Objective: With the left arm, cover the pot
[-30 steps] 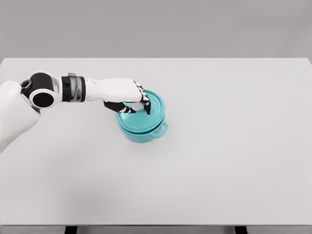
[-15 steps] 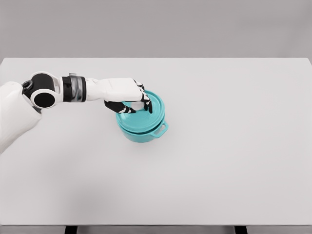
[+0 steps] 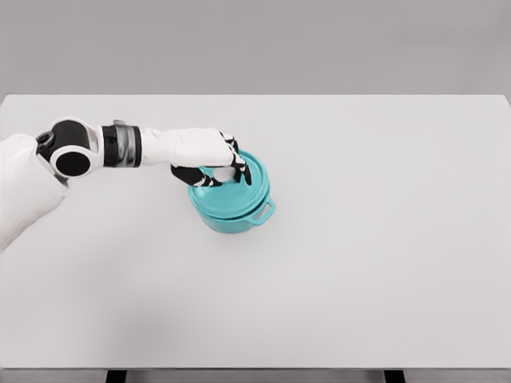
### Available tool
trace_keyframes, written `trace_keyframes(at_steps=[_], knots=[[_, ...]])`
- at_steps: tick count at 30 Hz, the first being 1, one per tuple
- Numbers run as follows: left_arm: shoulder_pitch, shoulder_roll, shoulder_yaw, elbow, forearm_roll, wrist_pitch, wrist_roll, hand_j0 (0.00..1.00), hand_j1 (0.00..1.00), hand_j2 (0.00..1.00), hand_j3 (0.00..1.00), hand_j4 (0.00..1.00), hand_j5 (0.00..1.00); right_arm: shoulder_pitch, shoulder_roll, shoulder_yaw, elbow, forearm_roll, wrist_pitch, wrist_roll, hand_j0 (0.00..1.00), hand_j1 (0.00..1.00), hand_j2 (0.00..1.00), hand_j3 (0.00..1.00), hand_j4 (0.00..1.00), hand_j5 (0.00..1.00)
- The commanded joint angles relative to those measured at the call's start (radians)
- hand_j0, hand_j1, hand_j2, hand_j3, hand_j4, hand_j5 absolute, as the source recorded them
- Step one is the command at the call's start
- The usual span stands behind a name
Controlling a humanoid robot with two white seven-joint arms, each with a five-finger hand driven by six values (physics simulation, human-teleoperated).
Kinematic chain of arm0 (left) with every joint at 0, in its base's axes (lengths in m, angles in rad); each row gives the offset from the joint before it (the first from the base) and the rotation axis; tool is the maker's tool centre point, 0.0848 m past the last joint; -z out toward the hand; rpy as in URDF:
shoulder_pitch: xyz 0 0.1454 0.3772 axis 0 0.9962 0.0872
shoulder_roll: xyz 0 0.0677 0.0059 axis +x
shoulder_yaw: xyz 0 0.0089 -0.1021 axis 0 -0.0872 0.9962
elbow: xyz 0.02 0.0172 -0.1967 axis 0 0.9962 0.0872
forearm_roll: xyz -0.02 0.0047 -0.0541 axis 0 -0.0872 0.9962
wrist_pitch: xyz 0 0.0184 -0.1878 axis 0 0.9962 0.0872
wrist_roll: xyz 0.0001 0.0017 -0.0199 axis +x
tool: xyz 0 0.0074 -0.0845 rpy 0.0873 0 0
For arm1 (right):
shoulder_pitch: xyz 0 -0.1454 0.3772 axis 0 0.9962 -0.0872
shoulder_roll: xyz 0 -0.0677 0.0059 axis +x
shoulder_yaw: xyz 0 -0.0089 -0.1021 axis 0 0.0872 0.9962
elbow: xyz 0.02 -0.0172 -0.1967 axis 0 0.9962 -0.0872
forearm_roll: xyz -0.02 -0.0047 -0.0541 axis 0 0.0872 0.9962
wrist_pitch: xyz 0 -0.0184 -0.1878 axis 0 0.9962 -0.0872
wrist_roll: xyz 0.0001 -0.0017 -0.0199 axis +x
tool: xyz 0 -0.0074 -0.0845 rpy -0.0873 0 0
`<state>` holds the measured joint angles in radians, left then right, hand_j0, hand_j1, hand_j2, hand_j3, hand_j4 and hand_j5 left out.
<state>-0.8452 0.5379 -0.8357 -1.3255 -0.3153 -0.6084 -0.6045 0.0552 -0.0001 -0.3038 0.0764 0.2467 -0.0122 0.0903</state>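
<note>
We see the teal lid [image 3: 239, 179] sitting on the teal pot [image 3: 231, 209] left of the white counter's [image 3: 383, 263] middle, far from every edge, our left hand [image 3: 204, 152] above with dark fingers [image 3: 239, 170] clamped on the lid.

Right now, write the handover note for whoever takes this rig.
Left robot hand: curled around the top of the teal lid, fingers at its knob.
Right arm: not in view.
Teal pot: on the white table, left of centre; lid sits on it, though full seating is unclear.
Done: lid brought to pot.
Left: confirm seating, release, withdraw.
</note>
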Motion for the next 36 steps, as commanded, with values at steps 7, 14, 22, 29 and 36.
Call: trace_keyframes(at_steps=[7,14,22,29,36], knots=[[-0.002,0.001,0.000,0.000,-0.007,-0.002,-0.006,0.52,0.52,0.52,0.52,0.52,0.52,0.000,0.000,0.000,0.000,0.000,0.000,0.000,1.00,1.00,1.00,1.00,1.00,1.00],[-0.002,-0.004,0.001,0.000,-0.007,-0.002,-0.006,0.58,0.58,0.58,0.58,0.58,0.58,0.000,0.000,0.000,0.000,0.000,0.000,0.000,1.00,1.00,1.00,1.00,1.00,1.00],[-0.002,-0.006,0.001,0.000,-0.007,-0.002,-0.006,0.69,0.69,0.69,0.69,0.69,0.69,0.000,0.000,0.000,0.000,0.000,0.000,0.000,1.00,1.00,1.00,1.00,1.00,1.00],[-0.002,-0.006,0.003,0.000,-0.007,-0.002,-0.006,0.57,0.57,0.57,0.57,0.57,0.57,0.000,0.000,0.000,0.000,0.000,0.000,0.000,1.00,1.00,1.00,1.00,1.00,1.00],[-0.002,-0.006,0.003,0.000,-0.005,-0.002,-0.006,0.45,0.45,0.45,0.45,0.45,0.45,0.000,0.000,0.000,0.000,0.000,0.000,0.000,1.00,1.00,1.00,1.00,1.00,1.00]])
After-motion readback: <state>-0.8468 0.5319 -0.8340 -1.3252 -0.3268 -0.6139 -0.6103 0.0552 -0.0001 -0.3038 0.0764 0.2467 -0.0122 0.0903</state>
